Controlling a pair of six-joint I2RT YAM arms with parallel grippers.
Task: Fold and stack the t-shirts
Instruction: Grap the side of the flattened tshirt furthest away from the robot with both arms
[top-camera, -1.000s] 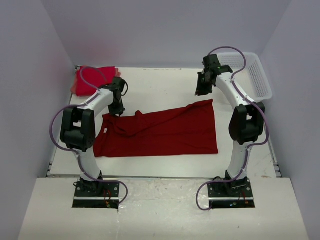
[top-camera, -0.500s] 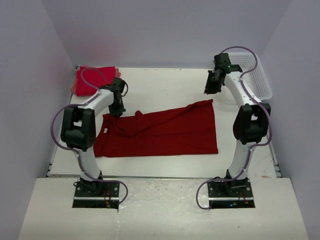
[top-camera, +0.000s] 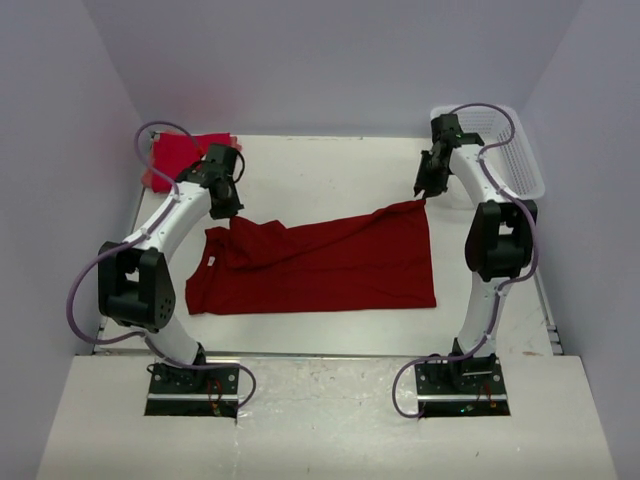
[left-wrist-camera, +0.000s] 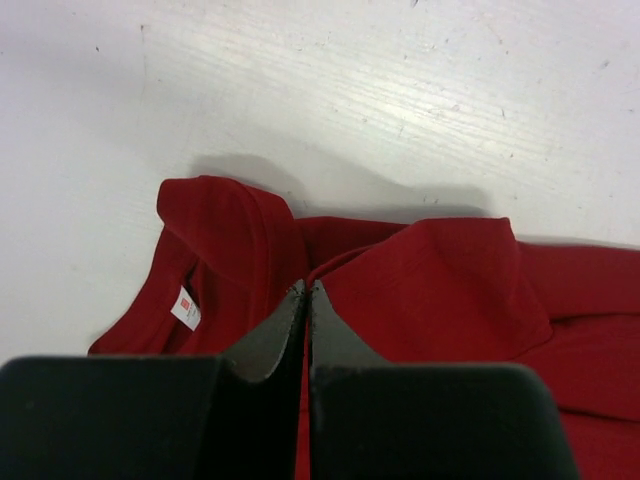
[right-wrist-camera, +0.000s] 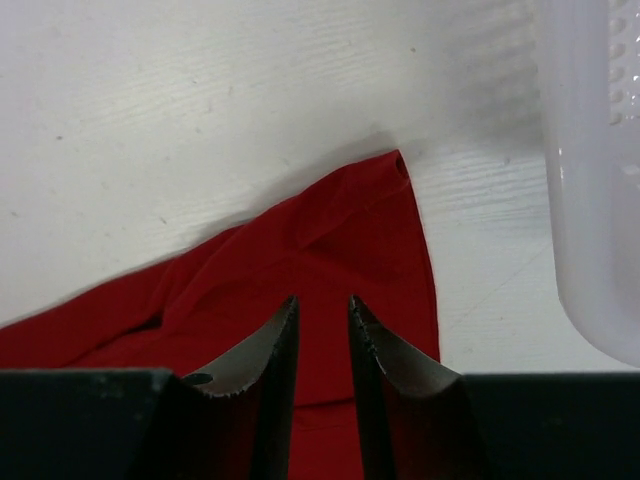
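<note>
Crimson t-shirt (top-camera: 330, 265) near white lattice basket (top-camera: 522, 150)

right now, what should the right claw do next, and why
Probably lower the right claw onto the far right corner of the dark red cloth t-shirt and close it there. Its jaws stand slightly apart over that corner with nothing pinched, while the left claw is shut on the shirt's far left edge by the collar. With both far corners held, a fold could begin.

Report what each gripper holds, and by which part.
Left gripper: fingers shut on the dark red t-shirt, pinching a fold beside its neck. Right gripper: fingers apart above the shirt's far right corner, holding nothing.
</note>
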